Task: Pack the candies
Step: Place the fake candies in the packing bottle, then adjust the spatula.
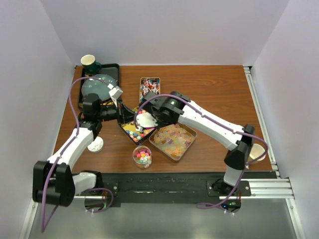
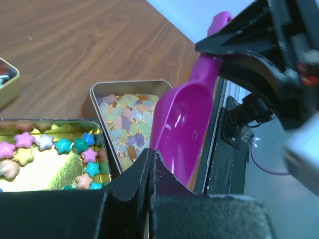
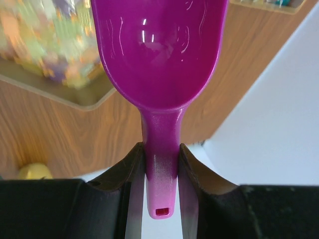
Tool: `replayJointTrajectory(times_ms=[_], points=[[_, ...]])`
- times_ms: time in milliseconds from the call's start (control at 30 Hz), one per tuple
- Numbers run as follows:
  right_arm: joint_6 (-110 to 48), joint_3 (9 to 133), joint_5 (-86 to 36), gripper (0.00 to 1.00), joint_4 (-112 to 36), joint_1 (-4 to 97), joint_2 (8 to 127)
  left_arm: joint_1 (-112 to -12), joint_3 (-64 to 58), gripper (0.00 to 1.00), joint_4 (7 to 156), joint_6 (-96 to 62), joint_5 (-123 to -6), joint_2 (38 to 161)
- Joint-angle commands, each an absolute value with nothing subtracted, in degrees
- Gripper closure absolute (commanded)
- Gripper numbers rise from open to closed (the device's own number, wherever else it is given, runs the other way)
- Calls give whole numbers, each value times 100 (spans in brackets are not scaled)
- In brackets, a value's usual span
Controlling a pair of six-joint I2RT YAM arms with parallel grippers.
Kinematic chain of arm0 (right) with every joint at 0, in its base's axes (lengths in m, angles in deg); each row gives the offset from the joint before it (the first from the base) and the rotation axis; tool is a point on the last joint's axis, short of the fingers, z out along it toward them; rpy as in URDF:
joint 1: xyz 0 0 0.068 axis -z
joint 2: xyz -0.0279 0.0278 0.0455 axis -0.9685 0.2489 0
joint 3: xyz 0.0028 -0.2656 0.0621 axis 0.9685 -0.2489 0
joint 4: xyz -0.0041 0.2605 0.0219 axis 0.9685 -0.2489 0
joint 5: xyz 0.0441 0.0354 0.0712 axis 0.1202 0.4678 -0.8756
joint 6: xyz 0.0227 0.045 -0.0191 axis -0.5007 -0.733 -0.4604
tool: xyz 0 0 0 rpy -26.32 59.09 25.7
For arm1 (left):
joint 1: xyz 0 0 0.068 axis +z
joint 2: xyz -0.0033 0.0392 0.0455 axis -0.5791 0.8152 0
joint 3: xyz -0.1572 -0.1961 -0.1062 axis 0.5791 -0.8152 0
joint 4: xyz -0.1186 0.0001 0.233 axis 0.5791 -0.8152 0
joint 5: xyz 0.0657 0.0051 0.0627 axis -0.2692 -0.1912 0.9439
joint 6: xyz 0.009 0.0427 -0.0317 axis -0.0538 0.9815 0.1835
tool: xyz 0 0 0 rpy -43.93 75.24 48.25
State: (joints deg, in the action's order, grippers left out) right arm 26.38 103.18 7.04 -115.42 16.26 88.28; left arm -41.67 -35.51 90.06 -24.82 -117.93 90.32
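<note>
1. Although white walls box it in on three sides, the wooden table (image 1: pixel 214 89) shows bare wood from the tins across to its right edge, save for a pale yellow cup near the front-right corner.
2. The black tray (image 1: pixel 115 69) sits in the far-left corner against the back edge, with a dark green mug at its outer corner.
3. The candies (image 2: pixel 124 119) lie in three open tins crowded mid-table. The gummy tin (image 2: pixel 129 83) and star tin (image 2: pixel 50 121) stand just beside each other, and the wrapped-sweet tin (image 1: pixel 140 87) sits behind them, a little apart.
4. The purple scoop (image 3: pixel 157 55) hangs over the gummy tin's edge with its bowl empty. The right gripper (image 3: pixel 160 147) is clamped on its handle, one finger on each side.
5. The left gripper (image 2: pixel 151 157) has its jaws pressed together, and I see nothing between them. Its tips hover where the two tins' walls meet, with star candies (image 2: pixel 30 144) off to one side and gummies straight ahead.
6. A small clear cup (image 1: pixel 142 156) of mixed candies stands near the front edge, between the two arms.
</note>
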Motion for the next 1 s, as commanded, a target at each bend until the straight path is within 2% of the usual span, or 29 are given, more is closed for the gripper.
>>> replayJointTrajectory(times_ms=[0,233,367,467,600,733,833,967], points=[[2225,11162,-11,100,-12275,1547,9115,-4339,-3189,100,9083,-2502,-12198,9614],[1479,12093,-512,100,-12380,1573,9318,-4427,-3091,100,9276,-2704,-12189,10160],[1205,12201,-706,100,-12266,1600,9187,-4444,-3223,100,9477,-2835,-12181,10292],[1441,11499,-574,100,-12221,1652,8828,-4418,-3250,100,9479,-2862,-12076,10310],[2187,10243,-269,100,-12353,2117,8195,-4348,-3066,100,8375,-1926,-11461,10239],[3582,9074,268,100,-12406,2539,7693,-4356,-3029,100,7659,-1254,-10908,10380],[4182,8887,401,100,-12660,2707,7604,-4356,-3248,100,7641,-1192,-10425,10328],[4246,8764,603,100,-12881,2734,7815,-4356,-3504,100,7711,-1236,-9975,10310]])
